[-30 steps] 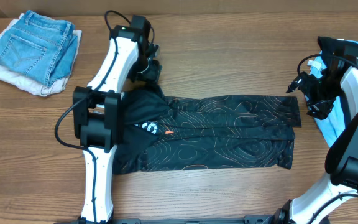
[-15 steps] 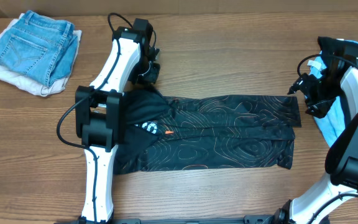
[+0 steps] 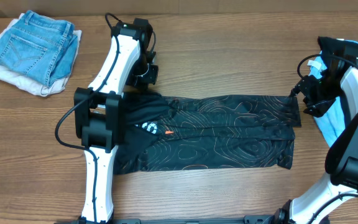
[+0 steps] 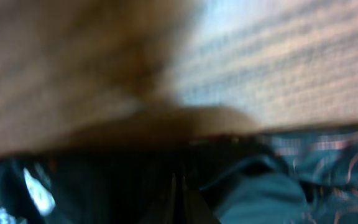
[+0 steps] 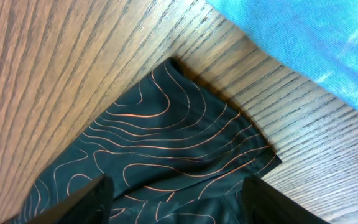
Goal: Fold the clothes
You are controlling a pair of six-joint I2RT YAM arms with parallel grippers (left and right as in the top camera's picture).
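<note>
Wood-grain table (image 3: 229, 50), black jersey (image 3: 229, 130) lying mid-table.
We see its long axis running left-right, logo end leftward; left gripper (image 3: 147, 74) clamped closed near that end, right gripper (image 5: 176, 199) jaws wide over the far-right corner.

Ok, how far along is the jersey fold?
Done: the jersey appears folded lengthwise into a long band. In hand: the left tool is shut by its far-left corner, though the blurred wrist view hides any grip; the right tool stands open astride the far-right corner. Remaining: the crosswise folds into a compact stack.
</note>
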